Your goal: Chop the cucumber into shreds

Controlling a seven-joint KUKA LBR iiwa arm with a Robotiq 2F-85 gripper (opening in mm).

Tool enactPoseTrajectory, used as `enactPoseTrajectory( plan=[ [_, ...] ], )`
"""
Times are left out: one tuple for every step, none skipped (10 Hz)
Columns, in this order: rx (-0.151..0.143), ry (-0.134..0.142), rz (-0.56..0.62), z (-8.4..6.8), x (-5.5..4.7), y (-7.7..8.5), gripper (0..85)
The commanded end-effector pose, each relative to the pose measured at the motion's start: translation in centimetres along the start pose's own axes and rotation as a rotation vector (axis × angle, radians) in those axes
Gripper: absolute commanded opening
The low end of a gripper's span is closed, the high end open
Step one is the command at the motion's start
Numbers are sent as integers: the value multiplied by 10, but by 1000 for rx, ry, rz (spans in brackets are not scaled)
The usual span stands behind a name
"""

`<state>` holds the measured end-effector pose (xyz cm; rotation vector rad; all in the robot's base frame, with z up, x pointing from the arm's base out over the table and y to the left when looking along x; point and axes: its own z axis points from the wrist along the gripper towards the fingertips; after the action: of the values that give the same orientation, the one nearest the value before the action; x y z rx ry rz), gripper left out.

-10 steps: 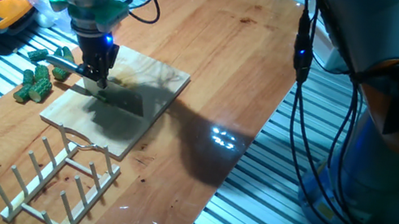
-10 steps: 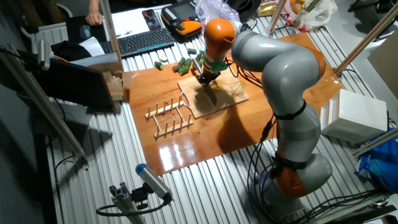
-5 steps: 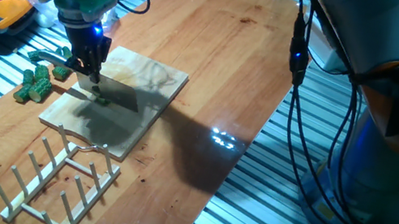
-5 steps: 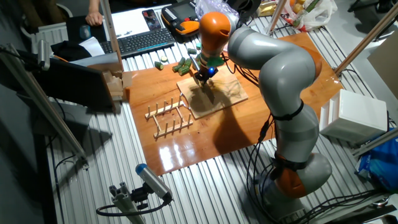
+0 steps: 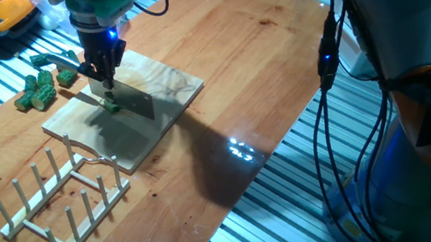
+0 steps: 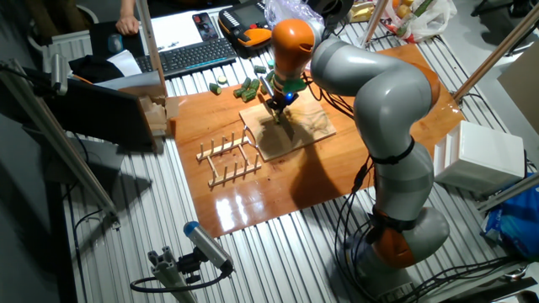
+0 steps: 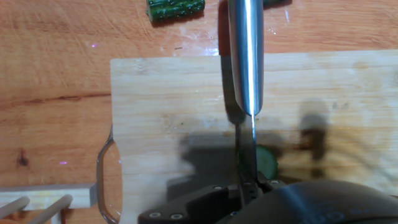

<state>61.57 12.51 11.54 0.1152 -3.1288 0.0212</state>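
Holding a steel-bladed knife (image 7: pixel 246 74) edge-down over the pale wooden cutting board (image 5: pixel 123 114), the black two-finger claw (image 5: pixel 104 76) is pinched on the top of the blade, just past the handle. The small round cucumber slice, dark rind and pale centre (image 7: pixel 261 163), lies on the board right at the blade, partly hidden by it. Risk, as I judge it: the slice is loose, so the blade may push it sideways or carry it up stuck to the steel. Dark-green knobbly chunks (image 5: pixel 39 92) sit on the tabletop beside the board.
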Motion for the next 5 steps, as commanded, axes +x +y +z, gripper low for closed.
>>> enactPoseTrajectory(
  plan=[
    [-3, 0, 1, 2, 0, 0, 0],
    [-6, -3, 2, 5, 0, -1, 0],
    [-7, -5, 2, 7, -1, -1, 0],
    [-9, -5, 1, 9, -1, -2, 0],
    [-21, -9, -1, 13, 1, -3, 0]
  ],
)
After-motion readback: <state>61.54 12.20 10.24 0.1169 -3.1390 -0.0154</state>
